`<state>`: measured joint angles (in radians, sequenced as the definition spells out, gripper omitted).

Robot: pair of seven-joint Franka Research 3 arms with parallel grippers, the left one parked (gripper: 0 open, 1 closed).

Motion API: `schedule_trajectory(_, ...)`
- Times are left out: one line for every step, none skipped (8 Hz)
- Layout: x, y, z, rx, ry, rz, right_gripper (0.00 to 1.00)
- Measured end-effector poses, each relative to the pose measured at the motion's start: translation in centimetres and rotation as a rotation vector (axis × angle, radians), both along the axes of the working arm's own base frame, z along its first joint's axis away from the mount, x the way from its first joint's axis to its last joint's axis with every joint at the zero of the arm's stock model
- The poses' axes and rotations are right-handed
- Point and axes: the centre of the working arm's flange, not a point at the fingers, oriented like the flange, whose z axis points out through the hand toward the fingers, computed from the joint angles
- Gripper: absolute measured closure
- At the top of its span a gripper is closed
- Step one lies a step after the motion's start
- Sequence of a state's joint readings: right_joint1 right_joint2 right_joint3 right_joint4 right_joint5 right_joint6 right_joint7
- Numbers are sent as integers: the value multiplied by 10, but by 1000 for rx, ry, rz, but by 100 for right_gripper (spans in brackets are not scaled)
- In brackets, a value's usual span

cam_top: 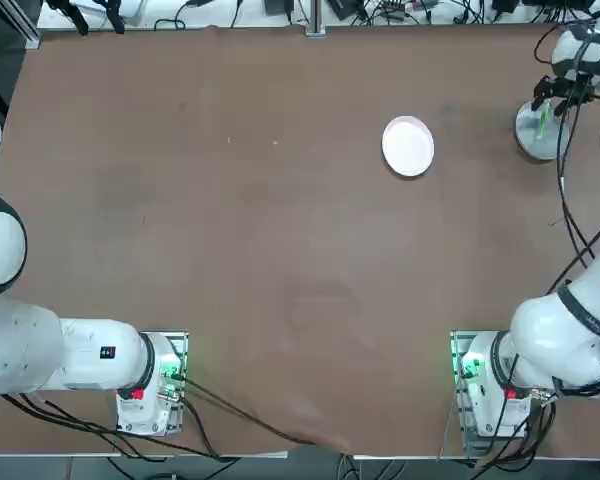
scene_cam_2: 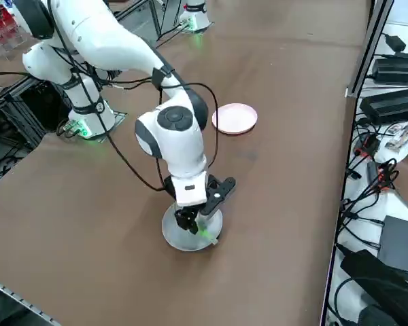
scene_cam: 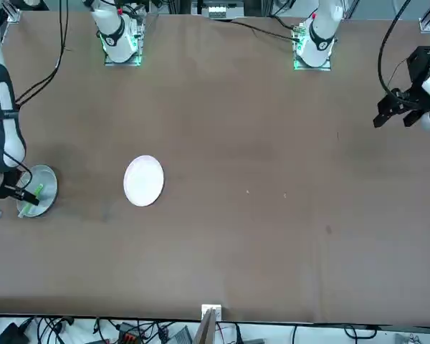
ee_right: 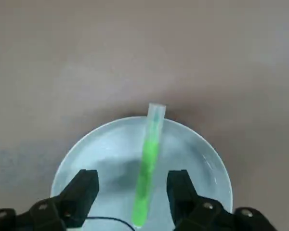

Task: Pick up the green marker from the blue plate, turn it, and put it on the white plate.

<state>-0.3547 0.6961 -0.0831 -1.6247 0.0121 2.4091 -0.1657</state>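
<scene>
Marker-wise, the green marker [ee_right: 147,169] lies flat across the blue plate [ee_right: 98,149], one end poking past the rim. Looks light, stiff and probably slick, so I'd pinch mid-barrel; the right hand [ee_right: 135,187] hangs open, one finger either side of it.

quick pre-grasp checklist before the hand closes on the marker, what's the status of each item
1. green marker lies on the blue plate, one end past its rim: ok
2. right hand low over that plate, a finger on each side of the marker: ok
3. fingers open, gap wider than the marker: ok
4. marker already gripped: not ok, neither finger touches it
5. white plate bare and ready to receive: ok
6. table bare between the plates: ok
</scene>
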Motion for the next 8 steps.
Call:
schedule_trajectory(0, -2, -7, -5, -8, 0, 17)
schedule_trajectory(0, -3, -15, -10, -16, 2, 19)
schedule_trajectory(1, -3, -23, -14, -22, 3, 22)
schedule_trajectory(0, -3, -29, -15, -23, 4, 31)
schedule_trajectory(1, -4, -29, -17, -26, 4, 36)
schedule_trajectory(1, -6, -28, -19, -28, 8, 41)
schedule_trajectory(1, -8, -25, -21, -32, 13, 65)
schedule_trajectory(2, -8, -24, -22, -31, 16, 78)
